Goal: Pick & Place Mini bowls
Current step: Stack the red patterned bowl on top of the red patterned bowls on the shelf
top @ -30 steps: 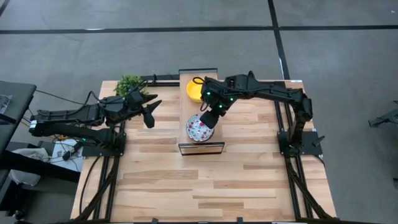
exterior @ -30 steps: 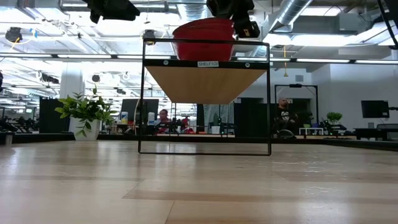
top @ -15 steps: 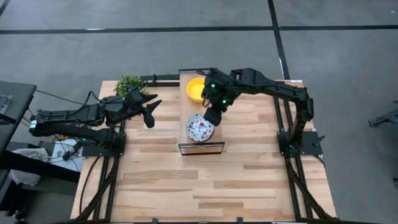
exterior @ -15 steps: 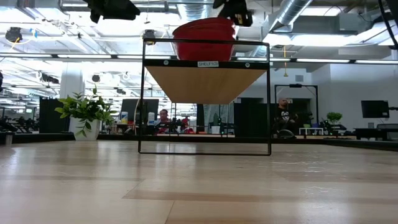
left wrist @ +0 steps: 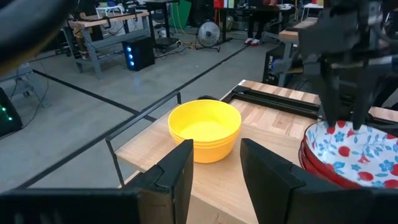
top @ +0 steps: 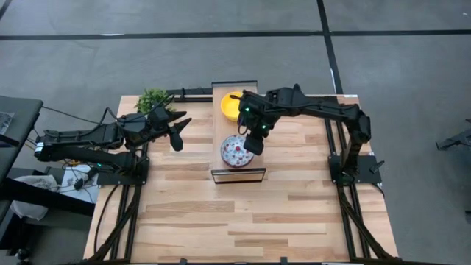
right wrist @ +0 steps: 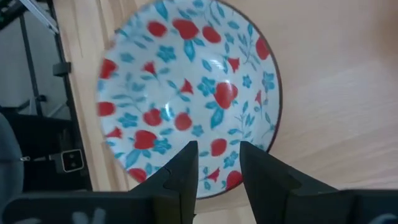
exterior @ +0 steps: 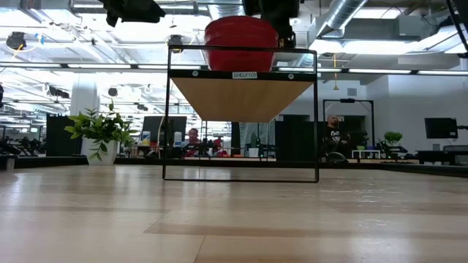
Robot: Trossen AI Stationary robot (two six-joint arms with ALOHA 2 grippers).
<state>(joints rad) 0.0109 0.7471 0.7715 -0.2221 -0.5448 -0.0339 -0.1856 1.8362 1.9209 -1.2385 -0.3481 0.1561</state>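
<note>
Your right gripper hangs over the rim of the floral bowl stack on the raised shelf, fingers parted with a narrow gap straddling the rim and gripping nothing that shows. The yellow bowl stack sits just behind on the same shelf. Close off-centre and you could tip or drag the whole stack toward the shelf edge. Your left gripper waits open and empty near the potted plant.
</note>
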